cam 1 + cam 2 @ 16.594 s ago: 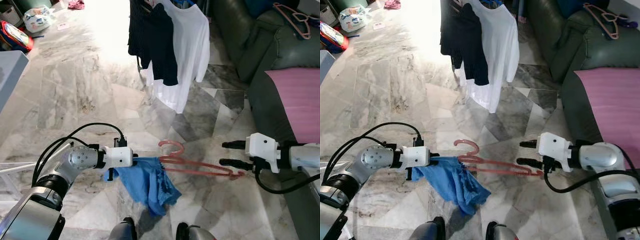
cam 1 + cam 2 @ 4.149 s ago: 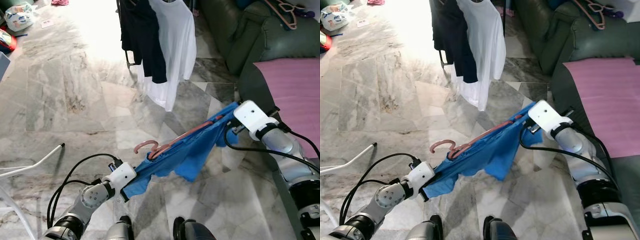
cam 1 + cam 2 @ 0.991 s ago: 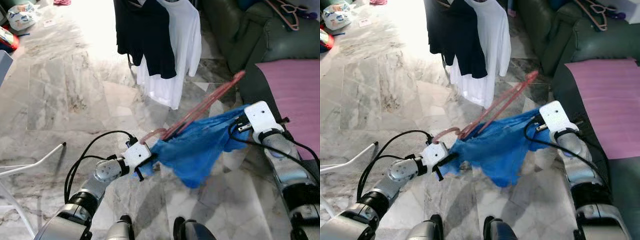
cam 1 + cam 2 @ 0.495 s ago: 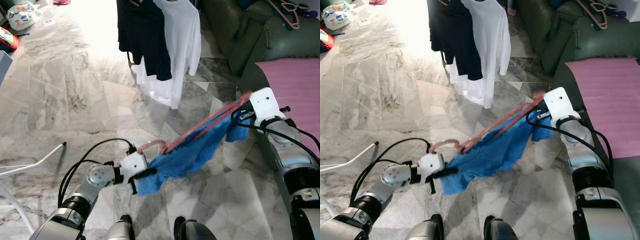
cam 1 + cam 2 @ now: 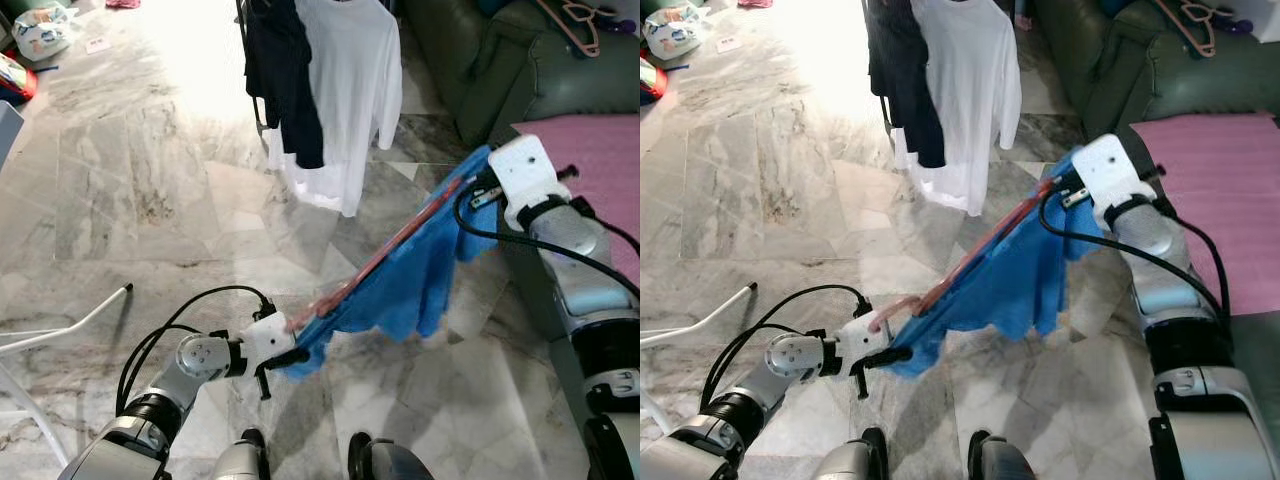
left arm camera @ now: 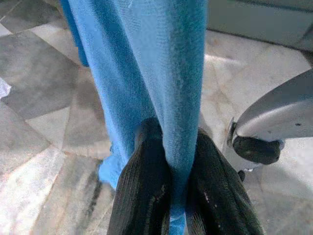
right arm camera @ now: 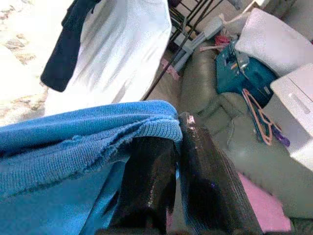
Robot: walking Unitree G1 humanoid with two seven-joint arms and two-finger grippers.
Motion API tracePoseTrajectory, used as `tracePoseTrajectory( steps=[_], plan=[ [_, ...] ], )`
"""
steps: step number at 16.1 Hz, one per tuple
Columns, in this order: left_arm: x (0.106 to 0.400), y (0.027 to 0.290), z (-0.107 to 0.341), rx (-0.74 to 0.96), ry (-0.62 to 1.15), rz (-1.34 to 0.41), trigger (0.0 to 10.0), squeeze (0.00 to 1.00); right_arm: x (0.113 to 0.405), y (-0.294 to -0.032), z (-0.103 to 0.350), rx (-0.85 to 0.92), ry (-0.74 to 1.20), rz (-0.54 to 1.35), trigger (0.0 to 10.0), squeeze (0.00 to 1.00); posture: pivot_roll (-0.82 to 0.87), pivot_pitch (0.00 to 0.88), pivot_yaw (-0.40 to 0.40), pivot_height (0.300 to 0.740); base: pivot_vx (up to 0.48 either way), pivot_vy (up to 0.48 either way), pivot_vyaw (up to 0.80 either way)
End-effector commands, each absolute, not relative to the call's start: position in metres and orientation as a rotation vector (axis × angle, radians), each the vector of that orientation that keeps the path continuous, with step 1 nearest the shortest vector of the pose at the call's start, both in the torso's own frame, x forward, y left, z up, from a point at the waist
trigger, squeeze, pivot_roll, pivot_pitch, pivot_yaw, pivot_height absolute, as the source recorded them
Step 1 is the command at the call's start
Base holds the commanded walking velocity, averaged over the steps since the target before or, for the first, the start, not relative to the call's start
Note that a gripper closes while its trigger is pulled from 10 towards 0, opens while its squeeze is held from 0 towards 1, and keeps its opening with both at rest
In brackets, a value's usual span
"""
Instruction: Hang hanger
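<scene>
A blue garment [image 5: 420, 275] hangs on a pink hanger [image 5: 400, 238] that slants from low left to high right between my two grippers. The left gripper [image 5: 292, 357] is low near my feet and shut on the garment's lower end, where the hanger's hook [image 5: 890, 306] sits. In the left wrist view its fingers [image 6: 146, 191] pinch a fold of the blue cloth [image 6: 146, 73]. The right gripper [image 5: 478, 186] is raised next to the sofa and shut on the garment's upper edge [image 7: 146, 125]. The hanger's upper tip is hidden there.
A clothes rack ahead carries a white T-shirt [image 5: 345, 90] and a dark garment [image 5: 285, 80]. To the right, a dark green sofa [image 5: 500, 70] holds a pink cover [image 5: 600, 150] and spare pink hangers [image 5: 575, 22]. A white frame leg [image 5: 60, 325] lies at left on the marble floor.
The right gripper has risen and pulled the garment's upper end higher. The left gripper and the hanger's hook have dropped slightly, so the hanger slants more steeply.
</scene>
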State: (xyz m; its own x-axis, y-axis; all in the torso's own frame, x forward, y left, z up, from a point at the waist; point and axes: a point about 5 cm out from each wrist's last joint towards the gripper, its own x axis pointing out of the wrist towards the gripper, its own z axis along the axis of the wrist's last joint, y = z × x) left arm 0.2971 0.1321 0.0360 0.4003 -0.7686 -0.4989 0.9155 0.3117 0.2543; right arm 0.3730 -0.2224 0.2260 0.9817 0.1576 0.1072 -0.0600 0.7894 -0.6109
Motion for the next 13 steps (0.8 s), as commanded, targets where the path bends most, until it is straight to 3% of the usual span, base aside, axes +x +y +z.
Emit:
tracePoseTrajectory(
  steps=[1,4,13],
  plan=[
    [0.283,0.152,0.016,0.557,0.448,-1.113,10.0,0.00,0.370,-0.233,0.254,-0.671,-0.235,0.061,0.0,0.00,-0.04,0.274,0.035,0.740,0.000,0.000,0.00],
    [0.291,0.149,0.021,0.487,0.408,-1.022,10.0,0.00,0.365,-0.233,0.242,-0.662,-0.204,0.081,0.0,0.00,-0.03,0.274,0.036,0.740,0.000,0.000,0.00],
    [0.275,0.140,0.013,0.527,0.434,-1.219,10.0,0.00,0.375,-0.235,0.241,-0.639,-0.188,0.047,0.0,0.00,-0.04,0.274,0.038,0.740,0.000,0.000,0.00]
  ],
)
